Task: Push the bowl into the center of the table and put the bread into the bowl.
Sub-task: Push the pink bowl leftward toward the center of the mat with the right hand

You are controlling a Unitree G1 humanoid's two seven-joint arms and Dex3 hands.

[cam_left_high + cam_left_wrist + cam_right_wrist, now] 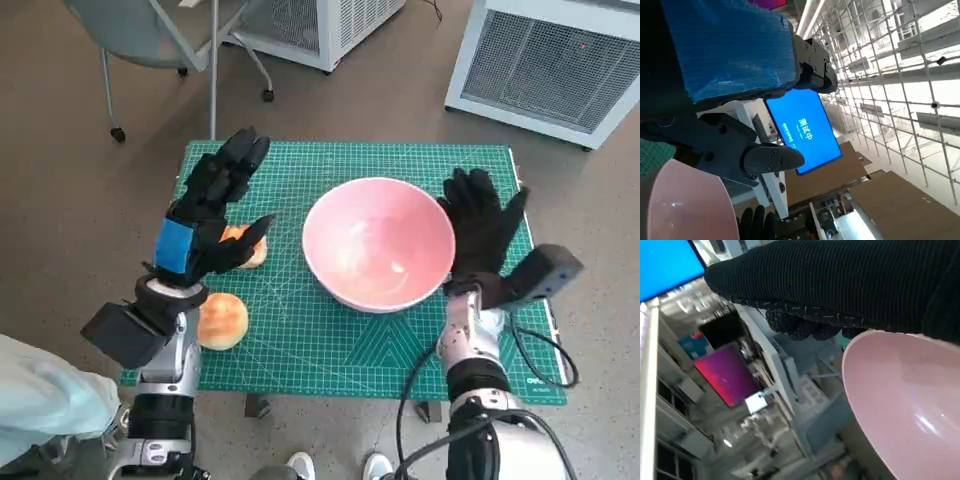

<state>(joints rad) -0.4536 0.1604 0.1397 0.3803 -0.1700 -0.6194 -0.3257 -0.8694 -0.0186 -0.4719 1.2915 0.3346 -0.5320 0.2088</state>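
Right robot hand (482, 232) rests against pink bowl (378, 243); fingers spread.

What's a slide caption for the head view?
Pink bowl on the green mat, right hand beside it, left hand raised over two bread rolls.

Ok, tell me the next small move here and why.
Probably push the bowl a little left with the right hand to center it. The pink bowl sits just right of the mat's middle, empty, with the right hand beside its rim; both bread rolls lie left of the bowl.
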